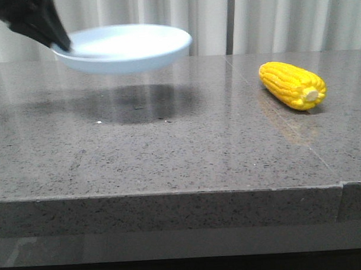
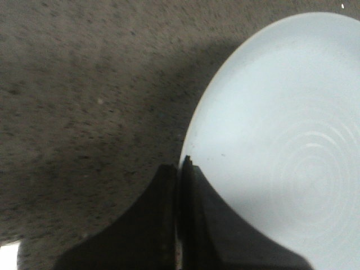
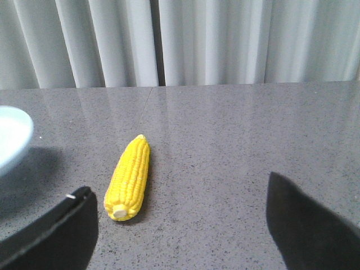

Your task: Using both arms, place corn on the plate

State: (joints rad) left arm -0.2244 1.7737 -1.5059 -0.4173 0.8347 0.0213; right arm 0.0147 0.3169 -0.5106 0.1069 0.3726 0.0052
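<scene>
Now the left gripper (image 2: 179,169) is clamped on the plate (image 1: 127,51) rim, holding it above the table (image 1: 169,153). Over on the right lies the corn (image 3: 128,177), stub end toward the wide-open right gripper (image 3: 180,225), nearer that arm.

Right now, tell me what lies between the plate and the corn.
Nothing: in the front view only bare grey table separates the lifted plate, pinched by the left gripper, from the corn.
</scene>
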